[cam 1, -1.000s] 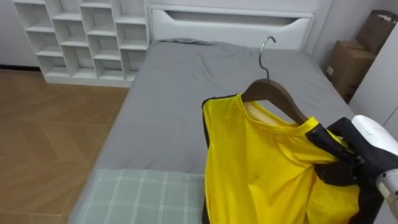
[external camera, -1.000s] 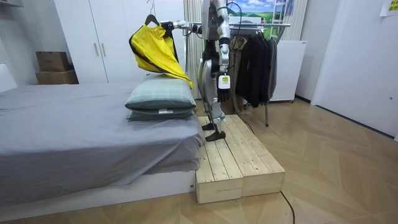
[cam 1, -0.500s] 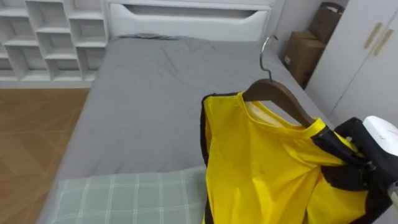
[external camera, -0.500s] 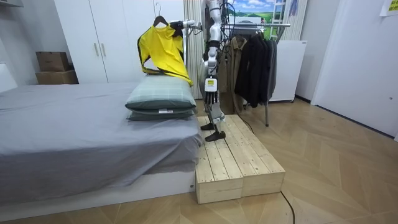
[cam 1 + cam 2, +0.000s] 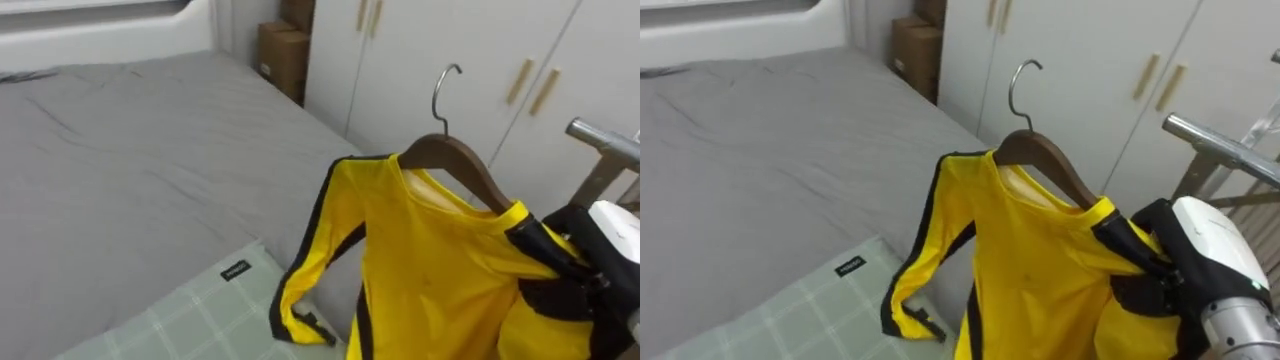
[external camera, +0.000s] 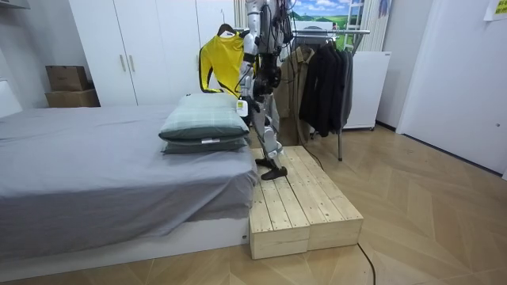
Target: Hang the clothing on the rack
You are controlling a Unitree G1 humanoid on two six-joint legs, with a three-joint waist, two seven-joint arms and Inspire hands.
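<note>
grey bed (image 5: pixel 120 150), right fingers (image 5: pixel 1145 290) round yellow shirt (image 5: pixel 430 270)

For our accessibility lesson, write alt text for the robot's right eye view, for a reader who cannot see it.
The robot's right hand holds up a yellow shirt on a wooden hanger, over a grey bed and checked pillow, near white wardrobe doors.

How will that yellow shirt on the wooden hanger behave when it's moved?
Probably floppy: the yellow shirt drapes from the wooden hanger and its sleeve dangles loose above the pillow, so it may sway. Likely light, since the thin fabric folds softly. The hanger looks rigid, but its slim metal hook could let it pivot.
</note>
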